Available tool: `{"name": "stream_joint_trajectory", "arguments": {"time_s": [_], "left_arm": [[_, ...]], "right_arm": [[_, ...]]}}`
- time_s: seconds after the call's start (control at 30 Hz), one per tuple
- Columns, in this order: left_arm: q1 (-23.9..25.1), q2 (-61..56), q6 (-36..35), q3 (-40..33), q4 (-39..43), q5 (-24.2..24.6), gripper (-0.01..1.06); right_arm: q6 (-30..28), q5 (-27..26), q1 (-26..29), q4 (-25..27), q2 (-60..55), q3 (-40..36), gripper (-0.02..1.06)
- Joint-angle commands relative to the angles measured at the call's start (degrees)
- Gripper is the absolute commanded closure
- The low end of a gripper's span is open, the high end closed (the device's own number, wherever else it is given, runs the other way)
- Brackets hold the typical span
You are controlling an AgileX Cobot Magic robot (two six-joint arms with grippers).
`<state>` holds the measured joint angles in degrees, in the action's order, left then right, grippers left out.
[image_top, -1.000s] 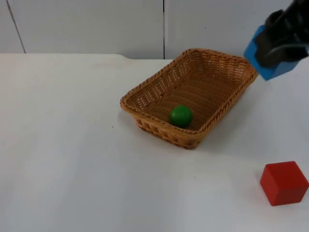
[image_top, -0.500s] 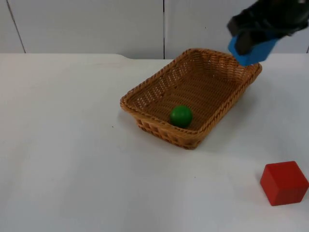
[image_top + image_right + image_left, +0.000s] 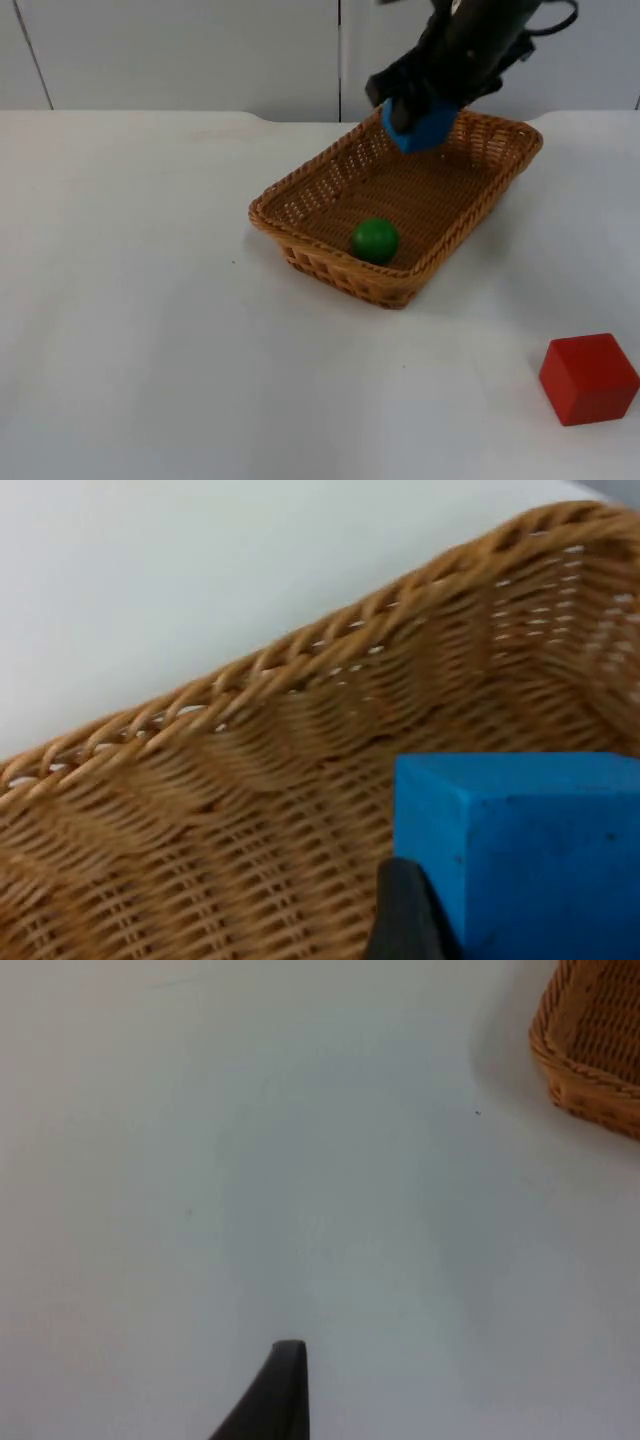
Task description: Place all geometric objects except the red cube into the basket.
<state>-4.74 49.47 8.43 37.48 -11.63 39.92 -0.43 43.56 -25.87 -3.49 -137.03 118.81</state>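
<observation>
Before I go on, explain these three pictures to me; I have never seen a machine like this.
This is a robot with two black arms at a white table, each ending in a two-finger claw. One picture looks down on the table from a fixed camera; the other two come from cameras on the wrists.

On the table stands a basket with a green ball inside. A red cube sits apart, near the table's front.

The right claw holds a blue block above the basket's far end; its wrist camera shows that block over the weave. The left claw waits over bare table beside the basket.
</observation>
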Motion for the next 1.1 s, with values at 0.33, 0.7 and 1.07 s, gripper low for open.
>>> {"name": "stream_joint_trajectory", "arguments": {"time_s": [0.33,0.7,1.07], "left_arm": [[0.19,-0.33,-0.07,-0.17,0.05,-0.91,0.00],[0.19,-0.33,-0.07,-0.17,-0.07,-1.47,0.00],[0.19,-0.33,-0.07,-0.17,-0.07,-1.47,0.00]], "right_arm": [[-0.44,-1.18,-1.22,0.99,-4.25,0.97,0.33],[-0.94,8.38,-1.22,2.91,1.89,5.14,0.17],[-1.66,14.27,-1.88,4.29,23.18,0.69,0.17]]}}
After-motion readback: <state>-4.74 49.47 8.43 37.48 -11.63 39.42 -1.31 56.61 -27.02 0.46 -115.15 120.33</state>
